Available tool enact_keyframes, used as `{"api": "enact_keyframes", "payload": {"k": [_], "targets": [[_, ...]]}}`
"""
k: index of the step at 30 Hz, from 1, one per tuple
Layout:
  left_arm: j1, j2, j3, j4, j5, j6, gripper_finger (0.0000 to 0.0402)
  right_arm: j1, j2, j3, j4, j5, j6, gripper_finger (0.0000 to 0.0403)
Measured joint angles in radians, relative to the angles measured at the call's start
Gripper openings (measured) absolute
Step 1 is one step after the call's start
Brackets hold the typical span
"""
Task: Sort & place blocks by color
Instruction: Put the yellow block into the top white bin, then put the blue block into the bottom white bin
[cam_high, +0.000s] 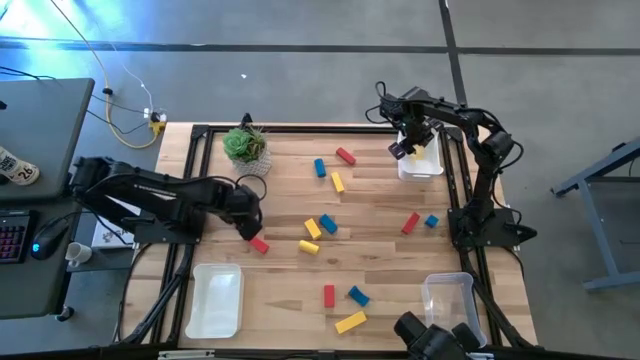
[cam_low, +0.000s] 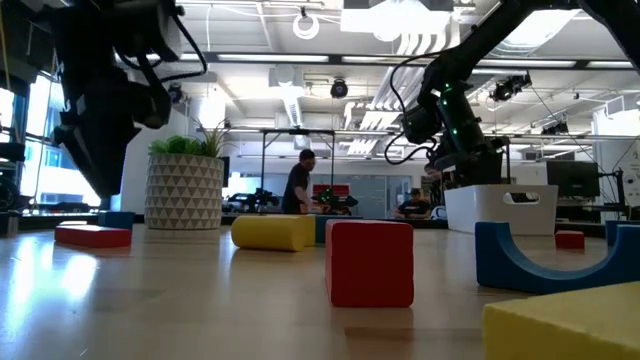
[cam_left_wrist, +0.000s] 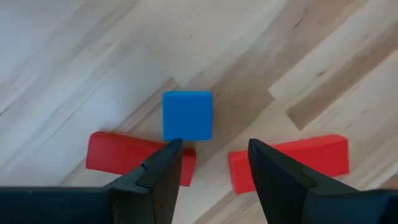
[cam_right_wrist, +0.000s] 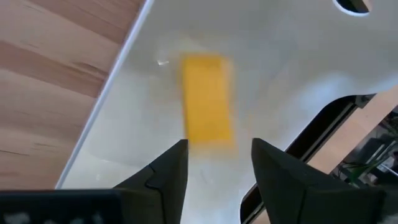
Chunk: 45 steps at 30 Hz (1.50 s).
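Parted fingers of the right gripper (cam_right_wrist: 214, 165) hover above a yellow block (cam_right_wrist: 207, 107) lying in the white tray (cam_right_wrist: 298, 81).

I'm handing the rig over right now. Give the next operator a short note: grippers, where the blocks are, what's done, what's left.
Right gripper: open above the white bin at the table's far right corner; a yellow block lies in it.
Left gripper: open, empty, low over the left side beside a red block.
Done: one yellow block binned.
Left: the red, blue and yellow blocks scattered over the table; the white tray and clear bin at the near edge look empty.
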Motion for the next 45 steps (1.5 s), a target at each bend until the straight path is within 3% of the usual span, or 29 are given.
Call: {"api": "enact_keyframes", "payload": {"k": [6,15,27,35,45], "targets": [[0.066,0.022,-0.001,0.001,0.033,0.075,0.017,0.001,0.0,0.0,0.0,0.0,0.0,0.019],[0.139,0.026,0.0,0.001,0.063,0.127,0.017,0.001,0.0,0.0,0.0,-0.002,0.0,0.0193],[0.151,0.147,-0.001,0.049,0.09,0.176,0.017,0.001,0.0,0.0,0.0,-0.004,0.002,0.0193],[0.151,0.21,-0.001,0.058,0.053,0.177,0.017,0.001,0.0,0.0,-0.002,-0.029,0.0,0.0193],[0.151,0.203,0.0,0.057,0.045,0.237,0.0104,0.011,-0.019,0.062,-0.049,-0.027,0.009,0.0193]]}}
